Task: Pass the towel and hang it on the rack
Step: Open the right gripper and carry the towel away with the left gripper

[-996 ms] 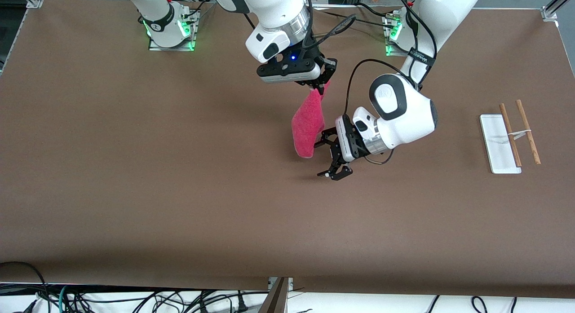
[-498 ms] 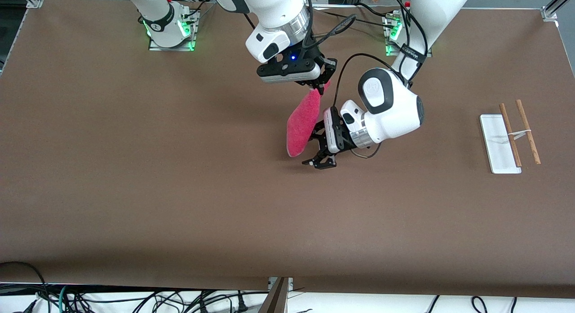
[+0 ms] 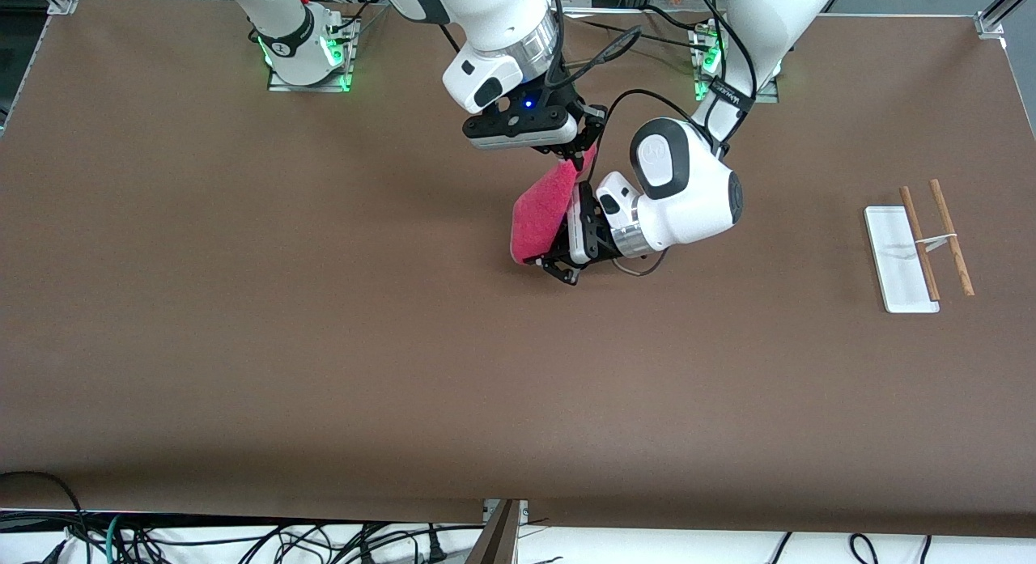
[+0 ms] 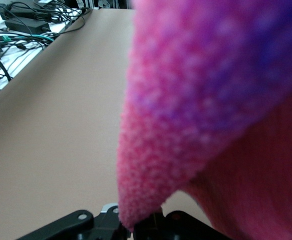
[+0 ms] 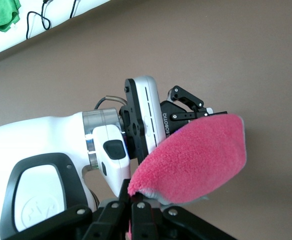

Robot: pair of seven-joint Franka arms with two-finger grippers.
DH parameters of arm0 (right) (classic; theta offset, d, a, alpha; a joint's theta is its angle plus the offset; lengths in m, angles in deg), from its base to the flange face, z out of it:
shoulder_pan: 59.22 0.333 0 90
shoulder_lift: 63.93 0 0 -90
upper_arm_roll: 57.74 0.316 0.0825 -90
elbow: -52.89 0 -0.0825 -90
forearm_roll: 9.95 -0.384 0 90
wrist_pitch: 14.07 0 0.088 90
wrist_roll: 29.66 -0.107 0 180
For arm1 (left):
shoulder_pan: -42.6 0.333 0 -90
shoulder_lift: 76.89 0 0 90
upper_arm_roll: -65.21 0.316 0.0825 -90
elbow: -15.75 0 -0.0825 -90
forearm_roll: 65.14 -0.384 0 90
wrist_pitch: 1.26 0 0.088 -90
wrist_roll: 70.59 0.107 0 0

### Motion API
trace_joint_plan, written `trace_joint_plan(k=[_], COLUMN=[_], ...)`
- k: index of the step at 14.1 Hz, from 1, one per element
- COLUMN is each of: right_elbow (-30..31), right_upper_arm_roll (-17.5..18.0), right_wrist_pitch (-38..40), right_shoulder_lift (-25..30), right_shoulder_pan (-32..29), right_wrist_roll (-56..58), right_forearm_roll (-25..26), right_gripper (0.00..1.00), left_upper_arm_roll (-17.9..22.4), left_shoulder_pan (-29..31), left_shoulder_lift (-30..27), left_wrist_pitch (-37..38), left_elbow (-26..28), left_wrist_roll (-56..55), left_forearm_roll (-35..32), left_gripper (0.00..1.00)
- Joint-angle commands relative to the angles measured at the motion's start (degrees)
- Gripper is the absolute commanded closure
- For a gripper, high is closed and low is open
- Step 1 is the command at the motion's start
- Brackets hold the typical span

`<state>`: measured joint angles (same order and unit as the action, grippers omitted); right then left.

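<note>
The pink towel (image 3: 538, 216) hangs over the middle of the table from one top corner, tilted toward the right arm's end. My right gripper (image 3: 579, 158) is shut on that corner; in the right wrist view its closed fingers (image 5: 144, 214) pinch the towel (image 5: 196, 160) with grey trim showing beneath. My left gripper (image 3: 552, 266) lies sideways against the towel's lower end with its jaws shut on it. In the left wrist view the towel (image 4: 201, 100) fills most of the picture and reaches down to the fingertips. The rack (image 3: 898, 260), a white base with two brown rods (image 3: 951, 236), stands at the left arm's end.
The brown table (image 3: 243, 305) runs wide around both arms. The arm bases stand with green lights along its edge farthest from the front camera. Cables hang past the edge nearest that camera.
My left gripper has moved in toward the right arm's end and up against the towel, pushing its lower end aside and tilting it. The right gripper has held still.
</note>
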<state>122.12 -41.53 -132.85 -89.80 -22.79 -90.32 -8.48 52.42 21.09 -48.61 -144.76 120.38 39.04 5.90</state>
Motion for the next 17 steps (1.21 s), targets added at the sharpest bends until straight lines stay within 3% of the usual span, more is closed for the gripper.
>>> trace_joint_plan(k=[1, 7, 8, 9, 11, 12, 17], right_elbow=[-0.8, -0.8, -0.8, -0.8, -0.8, -0.8, -0.8], right_upper_arm_roll=[0.1, 0.1, 0.1, 0.1, 0.0, 0.0, -0.1], right_wrist_pitch=[0.9, 0.8, 0.8, 0.9, 0.9, 0.8, 1.1], right_shoulder_lift=[0.0, 0.0, 0.0, 0.0, 0.0, 0.0, 0.2], right_shoulder_pan=[0.3, 0.3, 0.3, 0.3, 0.3, 0.3, 0.0], right_wrist_roll=[-0.8, -0.8, -0.8, -0.8, -0.2, 0.9, 2.1], right_forearm_roll=[0.3, 0.3, 0.3, 0.3, 0.8, 1.0, 0.7], right_gripper=[1.0, 1.0, 0.95, 0.72, 0.38, 0.0, 0.0], left_upper_arm_roll=[0.0, 0.6, 0.7, 0.7, 1.2, 1.1, 1.2], left_shoulder_pan=[0.9, 7.7, 8.9, 10.1, 13.0, 14.6, 21.1], left_shoulder_lift=[-0.6, -3.0, -3.5, -4.2, -6.2, -7.6, -12.2], left_wrist_pitch=[1.6, 8.9, 10.1, 11.5, 14.5, 15.1, 20.1], left_elbow=[1.2, 1.5, 1.5, 1.6, 2.7, 3.4, 4.5], left_wrist_roll=[0.8, 0.7, 0.6, 0.5, -0.2, -1.2, -4.5], left_forearm_roll=[-1.1, -4.3, -4.4, -4.4, -5.8, -7.6, -14.9], left_gripper=[1.0, 1.0, 1.0, 1.0, 1.0, 1.0, 1.0])
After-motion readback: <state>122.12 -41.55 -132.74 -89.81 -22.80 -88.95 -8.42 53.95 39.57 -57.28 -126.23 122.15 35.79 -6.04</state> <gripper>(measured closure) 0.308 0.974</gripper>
